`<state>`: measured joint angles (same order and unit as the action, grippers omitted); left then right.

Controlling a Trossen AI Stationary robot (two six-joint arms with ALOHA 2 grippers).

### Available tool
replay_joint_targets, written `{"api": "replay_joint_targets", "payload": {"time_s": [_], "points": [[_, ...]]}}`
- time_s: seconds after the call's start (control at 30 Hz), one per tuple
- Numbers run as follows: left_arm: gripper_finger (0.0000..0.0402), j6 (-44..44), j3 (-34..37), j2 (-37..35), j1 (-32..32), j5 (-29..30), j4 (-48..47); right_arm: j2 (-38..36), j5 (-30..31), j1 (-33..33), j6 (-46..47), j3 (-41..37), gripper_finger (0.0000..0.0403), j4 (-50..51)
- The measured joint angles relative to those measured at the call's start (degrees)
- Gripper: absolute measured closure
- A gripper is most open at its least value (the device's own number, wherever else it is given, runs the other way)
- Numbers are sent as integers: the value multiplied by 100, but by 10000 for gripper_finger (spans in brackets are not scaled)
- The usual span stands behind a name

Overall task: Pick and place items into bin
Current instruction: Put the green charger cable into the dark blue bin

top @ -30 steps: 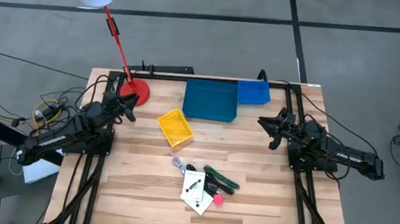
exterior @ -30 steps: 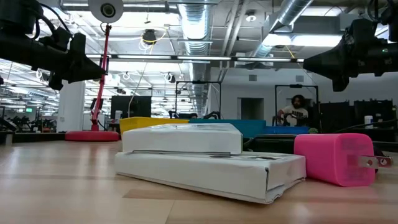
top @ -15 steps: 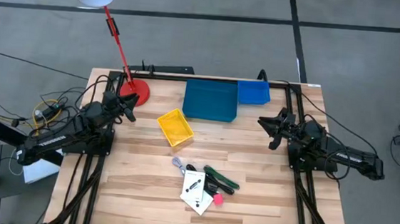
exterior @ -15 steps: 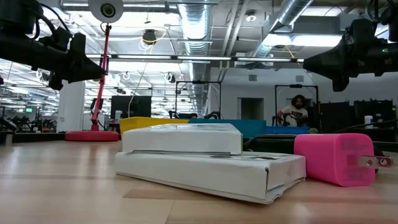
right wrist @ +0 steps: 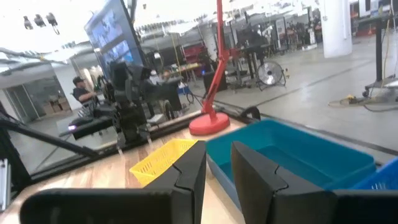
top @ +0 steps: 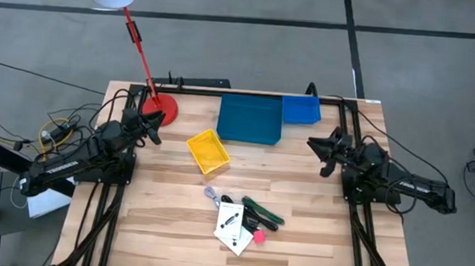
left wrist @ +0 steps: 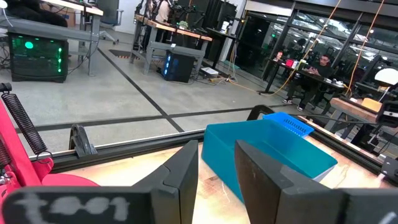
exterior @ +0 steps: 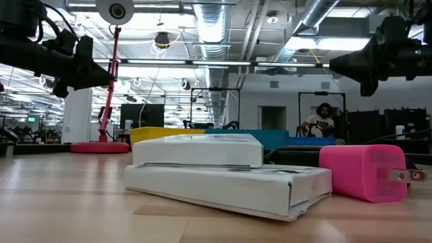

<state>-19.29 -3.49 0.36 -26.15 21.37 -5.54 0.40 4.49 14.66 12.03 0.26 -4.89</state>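
The items lie in a cluster on the table's near middle. Two white boxes (top: 233, 226), one with a black mark, lie stacked (exterior: 202, 169). The pink bit (top: 258, 235) is a plug block (exterior: 364, 172) on its side. A bundled green cable (top: 265, 212), black cable-like pieces (top: 246, 216) and a clear piece (top: 213, 195) lie beside them. My left gripper (top: 156, 129) (left wrist: 216, 162) hovers at the left by the lamp base. My right gripper (top: 314, 148) (right wrist: 217, 158) hovers at the right. Each is open by a narrow gap and holds nothing.
A yellow bin (top: 208, 150), a large blue bin (top: 250, 119) and a small blue bin (top: 301, 110) stand toward the far edge. A red desk lamp has its base (top: 160, 107) at the far left. A person (exterior: 322, 121) sits in the room beyond.
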Motion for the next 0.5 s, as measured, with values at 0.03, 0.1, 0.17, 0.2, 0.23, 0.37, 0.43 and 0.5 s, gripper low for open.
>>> {"api": "replay_joint_targets", "payload": {"time_s": [0.03,0.1,0.17,0.2,0.23,0.37,0.43,0.5], "points": [[307,0,0,0,0,0,0,0,0,0,0,1,333,-80],[307,0,0,0,0,2,0,0,0,2,0,1,333,-221],[307,0,0,1,-2,1,2,0,0,2,2,-1,333,-354],[307,0,0,0,-1,1,0,0,0,0,2,0,333,-437],[307,0,0,1,-2,1,0,0,0,0,2,1,333,-534],[307,0,0,2,0,2,0,0,-26,-23,156,2,333,-755],[307,0,0,0,-2,2,0,1,-69,-90,154,1,333,-751],[307,0,0,1,-2,1,0,22,-162,-177,136,2,333,-718]]}}
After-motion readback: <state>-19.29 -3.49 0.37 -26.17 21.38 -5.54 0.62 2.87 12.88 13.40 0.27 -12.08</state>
